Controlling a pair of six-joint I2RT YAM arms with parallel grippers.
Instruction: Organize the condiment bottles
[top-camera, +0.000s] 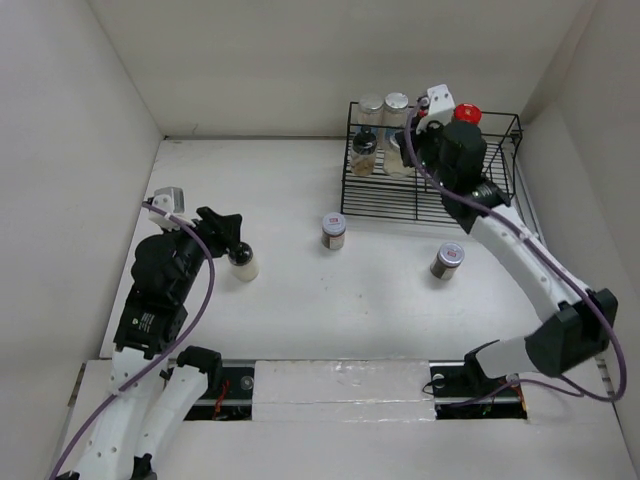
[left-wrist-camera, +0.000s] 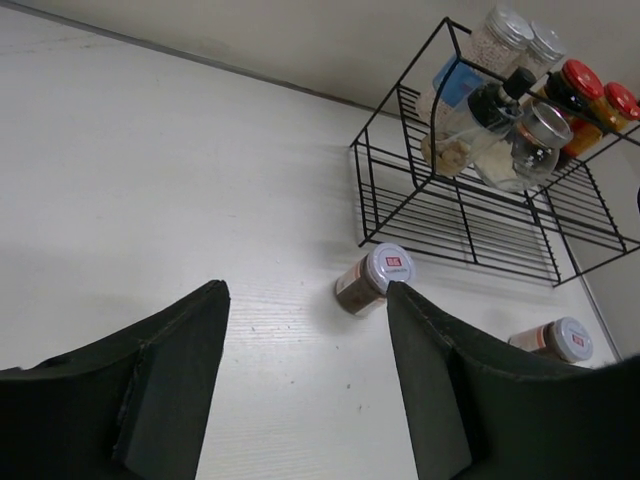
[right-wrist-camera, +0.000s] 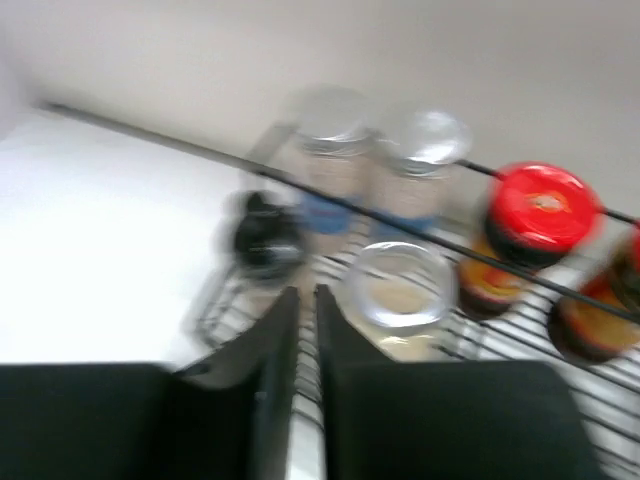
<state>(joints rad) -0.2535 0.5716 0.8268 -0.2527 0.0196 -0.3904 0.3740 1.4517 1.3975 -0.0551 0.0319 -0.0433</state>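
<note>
Several condiment bottles stand in the black wire rack (top-camera: 400, 200): two silver-lidded jars (right-wrist-camera: 330, 115) at the back, two red-capped dark ones (right-wrist-camera: 540, 205), a clear-lidded glass jar (right-wrist-camera: 400, 285) and a black-capped bottle (right-wrist-camera: 268, 240). My right gripper (right-wrist-camera: 305, 292) hovers over the rack's front, its jaws nearly together with nothing in them. On the table stand two spice jars (top-camera: 334, 230) (top-camera: 447, 260). A black-capped white bottle (top-camera: 243, 262) stands by my left gripper (left-wrist-camera: 305, 290), which is open and empty, with only table between its fingers.
White walls close the table in on three sides. The rack sits in the back right corner against the wall. The right arm (top-camera: 520, 250) reaches diagonally over the right part of the table. The right wrist view is blurred.
</note>
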